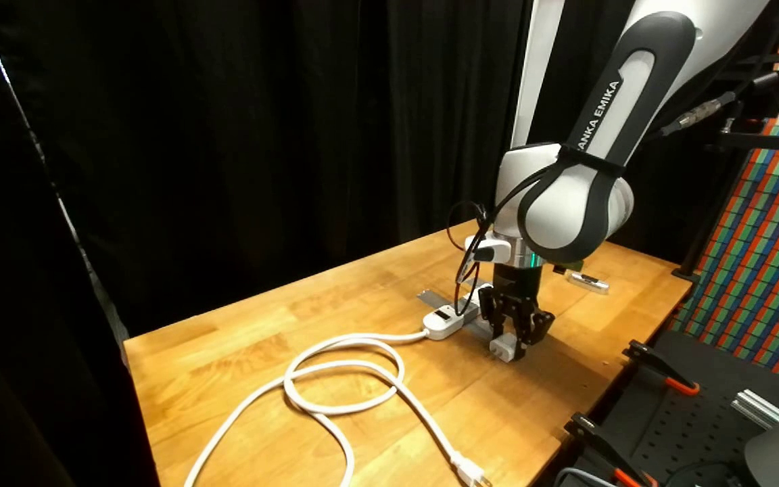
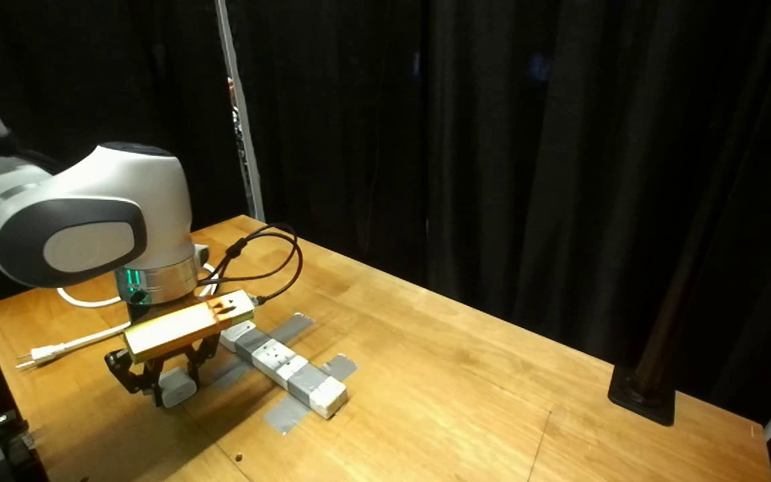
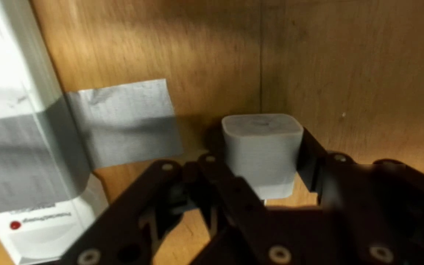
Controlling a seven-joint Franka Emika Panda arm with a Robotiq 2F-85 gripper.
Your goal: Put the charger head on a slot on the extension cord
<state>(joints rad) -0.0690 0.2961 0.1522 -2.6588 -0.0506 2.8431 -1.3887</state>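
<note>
The charger head [image 1: 503,348], a small white block, sits between the fingers of my gripper [image 1: 511,337] near the tabletop. In the wrist view, a finger lies against each side of the charger head [image 3: 261,162]; a small prong shows at its lower end, so it lies sideways. It also shows in an exterior view [image 2: 178,388], low beside the strip. Whether it touches the table is unclear. The extension cord [image 2: 275,355], a white bar with sockets, is taped to the table a short way to the side. In the wrist view the extension cord [image 3: 4,84] is at the left, partly cut off.
Grey tape [image 2: 286,414] strips cross the power strip and stick to the wooden table. Its white cable [image 1: 352,409] loops over the table to a plug [image 1: 468,470] near the edge. A black post base [image 2: 641,395] stands at a table corner. Clamps [image 1: 596,439] grip one edge.
</note>
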